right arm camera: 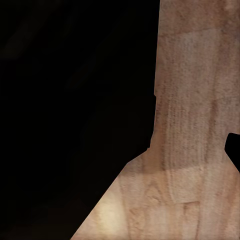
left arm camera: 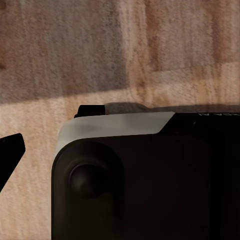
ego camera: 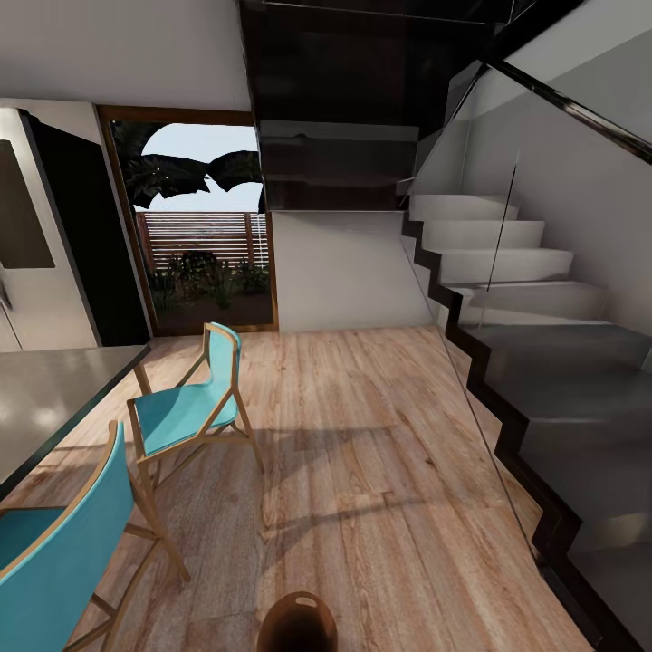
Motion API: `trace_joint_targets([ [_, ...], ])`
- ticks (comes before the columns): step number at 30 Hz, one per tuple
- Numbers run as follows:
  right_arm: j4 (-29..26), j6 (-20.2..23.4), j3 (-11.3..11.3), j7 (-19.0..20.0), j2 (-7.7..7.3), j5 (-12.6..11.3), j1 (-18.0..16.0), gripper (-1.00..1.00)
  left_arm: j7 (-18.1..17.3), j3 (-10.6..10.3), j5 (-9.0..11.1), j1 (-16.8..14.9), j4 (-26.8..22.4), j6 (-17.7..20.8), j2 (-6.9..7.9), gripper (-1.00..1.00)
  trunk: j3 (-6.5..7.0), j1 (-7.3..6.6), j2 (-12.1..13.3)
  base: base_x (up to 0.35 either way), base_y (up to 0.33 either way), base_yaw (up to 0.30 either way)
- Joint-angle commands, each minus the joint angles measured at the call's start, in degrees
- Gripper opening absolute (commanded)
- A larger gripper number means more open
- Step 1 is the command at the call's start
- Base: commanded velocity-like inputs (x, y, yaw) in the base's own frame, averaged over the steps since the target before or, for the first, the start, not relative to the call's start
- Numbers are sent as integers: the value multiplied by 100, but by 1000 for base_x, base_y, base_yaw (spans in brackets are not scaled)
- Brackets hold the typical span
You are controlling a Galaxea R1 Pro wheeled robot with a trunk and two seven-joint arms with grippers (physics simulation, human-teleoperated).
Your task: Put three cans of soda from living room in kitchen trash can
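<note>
We stand in kitchen area; trash can (ego camera: 298, 622) just ahead at our base on wood floor (ego camera: 362, 435), teal chairs (ego camera: 186, 407) left, staircase (ego camera: 507, 299) right. No soda cans seen. Gripper states: cannot tell. Judged step: transit; next, head for living room.
</note>
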Motion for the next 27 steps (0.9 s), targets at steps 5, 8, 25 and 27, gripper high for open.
trace_joint_targets([
  [5, 0, 0, 0, 0, 0, 0, 0, 100, 0, 0, 0, 0, 0, 0, 0, 100, 0, 0, 0, 0, 0, 0],
  [8, 0, 0, 0, 0, 0, 0, 0, 100, 0, 0, 0, 0, 0, 0, 0, 100, 0, 0, 0, 0, 0, 0],
  [25, 0, 0, 0, 0, 0, 0, 0, 100, 0, 0, 0, 0, 0, 0, 0, 100, 0, 0, 0, 0, 0, 0],
  [27, 0, 0, 0, 0, 0, 0, 0, 100, 0, 0, 0, 0, 0, 0, 0, 100, 0, 0, 0, 0, 0, 0],
])
